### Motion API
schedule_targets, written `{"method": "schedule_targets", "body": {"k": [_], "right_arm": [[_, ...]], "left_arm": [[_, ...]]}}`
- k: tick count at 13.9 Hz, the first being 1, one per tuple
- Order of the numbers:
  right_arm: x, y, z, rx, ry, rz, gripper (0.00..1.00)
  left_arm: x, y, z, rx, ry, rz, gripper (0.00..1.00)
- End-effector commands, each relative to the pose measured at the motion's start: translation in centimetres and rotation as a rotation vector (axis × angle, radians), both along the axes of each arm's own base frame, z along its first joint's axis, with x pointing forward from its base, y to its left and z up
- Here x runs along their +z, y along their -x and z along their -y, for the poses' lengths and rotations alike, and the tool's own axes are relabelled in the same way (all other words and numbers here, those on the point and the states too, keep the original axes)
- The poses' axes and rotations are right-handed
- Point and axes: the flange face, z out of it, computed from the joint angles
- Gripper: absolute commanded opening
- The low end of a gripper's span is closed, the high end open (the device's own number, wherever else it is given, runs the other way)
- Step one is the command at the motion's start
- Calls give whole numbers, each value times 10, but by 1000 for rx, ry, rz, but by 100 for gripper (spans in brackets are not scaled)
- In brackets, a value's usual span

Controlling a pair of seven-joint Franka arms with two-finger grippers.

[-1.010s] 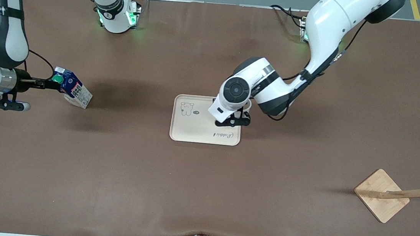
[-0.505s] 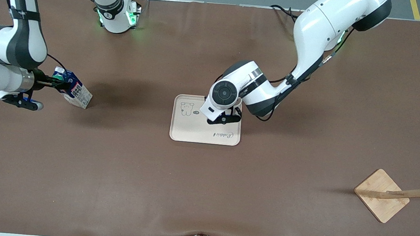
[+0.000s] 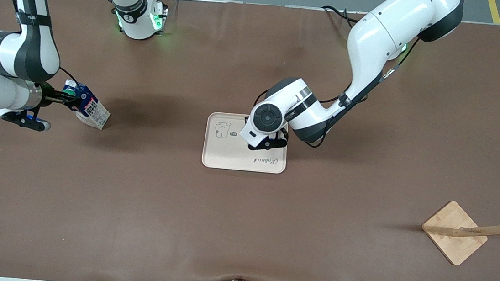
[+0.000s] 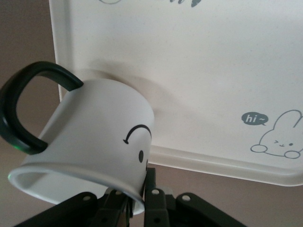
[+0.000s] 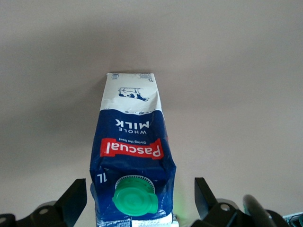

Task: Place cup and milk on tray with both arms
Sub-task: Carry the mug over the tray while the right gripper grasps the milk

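The white cup (image 4: 94,137), with its smiley face and black handle (image 4: 21,109), hangs tilted from my left gripper (image 4: 144,189), which is shut on its rim. Its base is low over the cream tray (image 4: 213,71), close to the tray's edge; I cannot tell whether it touches. In the front view my left gripper (image 3: 268,143) is over the tray (image 3: 230,157) and the arm hides the cup. The blue milk (image 5: 130,137) stands on the table toward the right arm's end. My right gripper (image 5: 139,198) is open, a finger on each side of the milk's top, apart from it. The front view shows the milk (image 3: 92,111) and the right gripper (image 3: 66,100).
A wooden stand with a square base (image 3: 454,232) and a leaning peg pole sits toward the left arm's end, nearer the front camera. The right arm's base (image 3: 140,17) stands at the table's back edge. Brown tabletop lies between the milk and the tray.
My left arm has carried the cup a little farther in over the tray, toward the right arm's end. My right gripper has slid up to the milk's top, still open.
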Motion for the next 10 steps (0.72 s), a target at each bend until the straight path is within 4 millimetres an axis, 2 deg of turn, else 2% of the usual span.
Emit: {"method": "schedule_targets", "body": {"k": [1,2,4,5,6,7,8,9,10], "right_arm": [[0,9,1,-10,21,2,100],[-6,13,1,-17,16,-7,100],[-19,21,-5,-31,22,-5,100],[-22,23,-5,-40,24,-9,100],[-25,24,-6,-44,21,-14,100],[-26,24,-7,-51,13,-14,100],[-28,26,-7,-55,7,-20,100],[-29,26,-7,-55,7,-23,86],[-27,26,-10,-58,0,-21,55]], "left_arm": [[-6,-3,3,4,1,-26,3],[-6,-3,2,5,1,-26,11],[-5,-5,1,5,4,-22,37],[-5,-6,1,1,6,-17,62],[-3,-6,2,-18,12,-8,76],[-1,-7,3,-38,24,-3,96],[4,-9,3,-57,35,8,100],[9,-11,3,-64,41,16,100],[16,-12,4,-63,43,23,100]]}}
